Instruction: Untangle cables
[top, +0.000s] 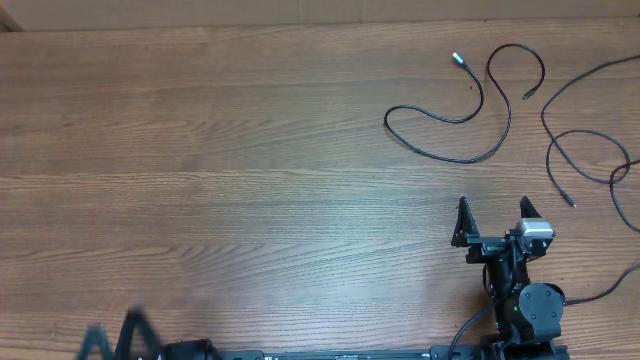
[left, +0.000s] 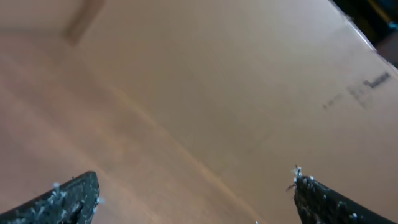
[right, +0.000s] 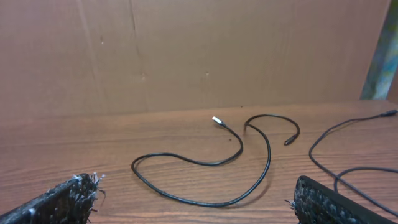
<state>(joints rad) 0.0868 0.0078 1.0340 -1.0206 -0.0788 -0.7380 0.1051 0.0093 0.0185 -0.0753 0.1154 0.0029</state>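
One thin black cable lies in loose curves at the back right of the table, with a silvery plug on one end and a small dark plug on the other. A second black cable winds beside it at the far right, apart from the first. My right gripper stands open just in front of the first cable, holding nothing. In the right wrist view that cable and its silvery plug lie ahead of the right gripper. My left gripper is at the front left edge; the left gripper is open and empty.
A brown cardboard wall backs the wooden table. A thicker black wire runs from the right arm's base toward the right edge. The left wrist view shows blurred cardboard and table top.
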